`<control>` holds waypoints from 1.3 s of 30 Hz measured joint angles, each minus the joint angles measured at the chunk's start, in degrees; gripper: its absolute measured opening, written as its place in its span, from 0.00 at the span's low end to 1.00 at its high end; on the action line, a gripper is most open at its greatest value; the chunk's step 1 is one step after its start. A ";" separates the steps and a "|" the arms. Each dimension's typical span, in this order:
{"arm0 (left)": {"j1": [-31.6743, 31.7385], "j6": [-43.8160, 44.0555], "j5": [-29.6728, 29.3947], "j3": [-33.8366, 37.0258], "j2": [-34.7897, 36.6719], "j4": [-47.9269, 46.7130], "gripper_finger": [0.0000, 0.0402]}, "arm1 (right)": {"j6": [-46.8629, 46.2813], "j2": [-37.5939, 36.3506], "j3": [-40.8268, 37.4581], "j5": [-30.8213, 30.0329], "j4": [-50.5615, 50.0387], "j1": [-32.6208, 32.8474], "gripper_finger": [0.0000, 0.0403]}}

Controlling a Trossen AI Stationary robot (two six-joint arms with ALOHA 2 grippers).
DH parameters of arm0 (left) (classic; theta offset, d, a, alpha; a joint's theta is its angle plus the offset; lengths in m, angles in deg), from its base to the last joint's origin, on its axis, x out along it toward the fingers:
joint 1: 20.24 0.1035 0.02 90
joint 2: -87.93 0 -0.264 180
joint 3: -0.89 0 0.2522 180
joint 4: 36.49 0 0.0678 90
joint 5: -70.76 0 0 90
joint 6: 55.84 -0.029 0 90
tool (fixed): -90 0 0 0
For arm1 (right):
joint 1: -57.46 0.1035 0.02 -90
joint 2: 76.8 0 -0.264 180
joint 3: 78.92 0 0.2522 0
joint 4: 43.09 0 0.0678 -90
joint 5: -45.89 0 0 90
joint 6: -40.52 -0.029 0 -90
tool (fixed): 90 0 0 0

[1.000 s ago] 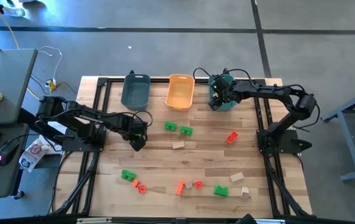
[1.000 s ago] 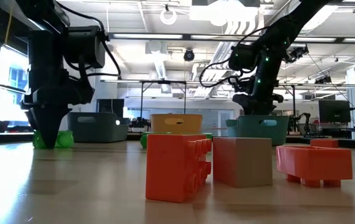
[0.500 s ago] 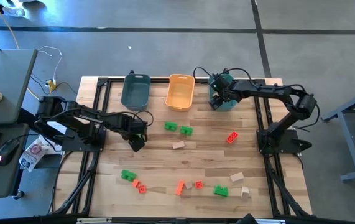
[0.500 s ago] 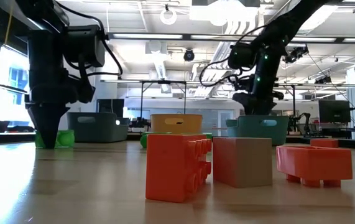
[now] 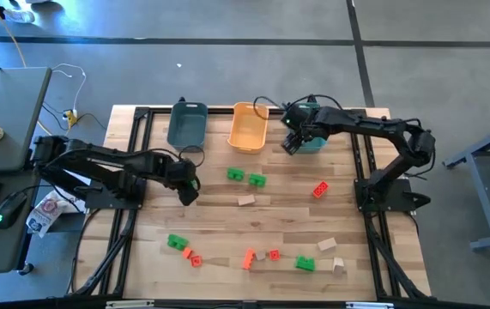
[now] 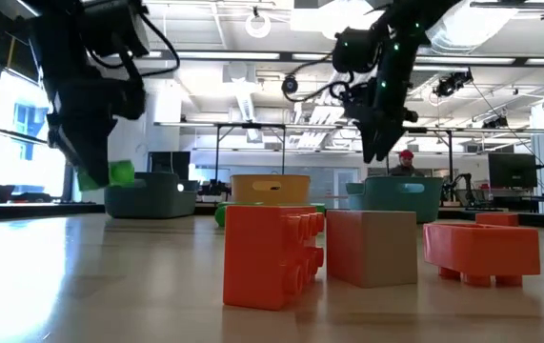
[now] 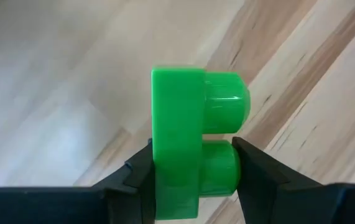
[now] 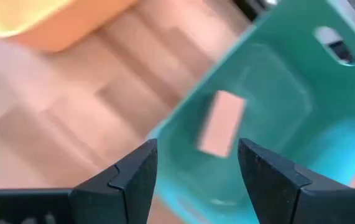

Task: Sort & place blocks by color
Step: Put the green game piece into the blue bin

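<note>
One tan block (image 8: pixel 222 122) lies in the teal bin (image 8: pixel 301 124) under the spread right gripper (image 8: pixel 193 163), the left gripper (image 7: pixel 193 163) pinches a green block (image 7: pixel 193 146) above the table (image 5: pixel 219 206), and most blocks (image 5: pixel 253 257) still lie loose.

Grey concrete floor (image 5: pixel 227 21); desk (image 5: pixel 4 120) beside table; ceiling lights (image 6: pixel 252 57) overhead.
</note>
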 joint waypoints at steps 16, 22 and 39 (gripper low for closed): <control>7.25 -7.25 -14.82 -0.07 12.33 6.00 0.34 | -2.31 0.00 -0.08 14.31 -1.29 14.65 0.52; 14.05 -13.73 -16.15 -0.07 12.33 10.31 0.34 | -2.70 0.00 -0.10 15.88 -0.34 20.46 0.52; 33.42 -22.76 -11.45 -0.12 5.55 16.83 0.34 | -1.95 0.00 -0.12 14.68 7.33 33.57 0.52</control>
